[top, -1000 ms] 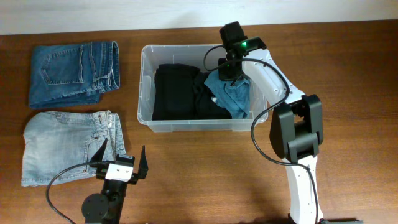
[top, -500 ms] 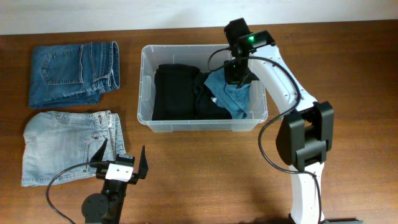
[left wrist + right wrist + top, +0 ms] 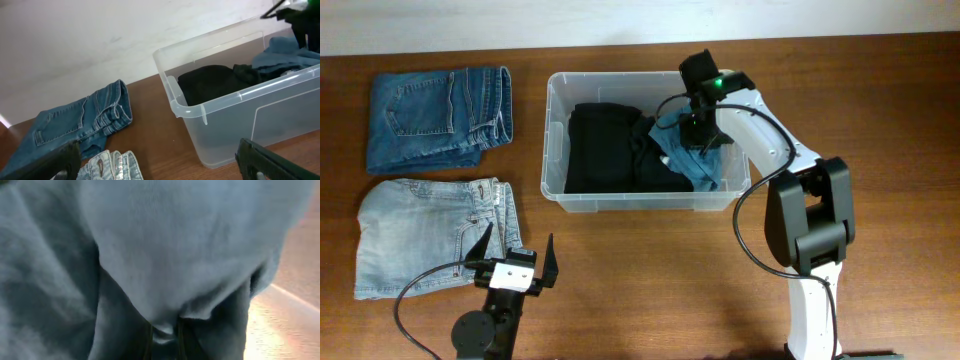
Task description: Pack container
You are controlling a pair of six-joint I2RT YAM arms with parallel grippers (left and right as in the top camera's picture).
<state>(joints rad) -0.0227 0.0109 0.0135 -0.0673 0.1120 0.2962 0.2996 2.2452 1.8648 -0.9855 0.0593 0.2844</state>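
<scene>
1. Dark jeans (image 3: 438, 118), folded, lie far left on the wooden table (image 3: 640, 290).
2. Light jeans (image 3: 425, 235), folded, lie near left, just beside the dark pair but apart from it.
3. A folded black garment (image 3: 600, 148) lies right of the dark jeans; a crumpled blue garment (image 3: 705, 170) touches its right side.
4. A white wall (image 3: 520, 20) runs along the table's far edge.

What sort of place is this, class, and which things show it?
Likely a robotics test bench, not a home: two robot arms at a wooden table, with folded jeans laid beside a clear container holding dark clothes and a blue garment.
</scene>
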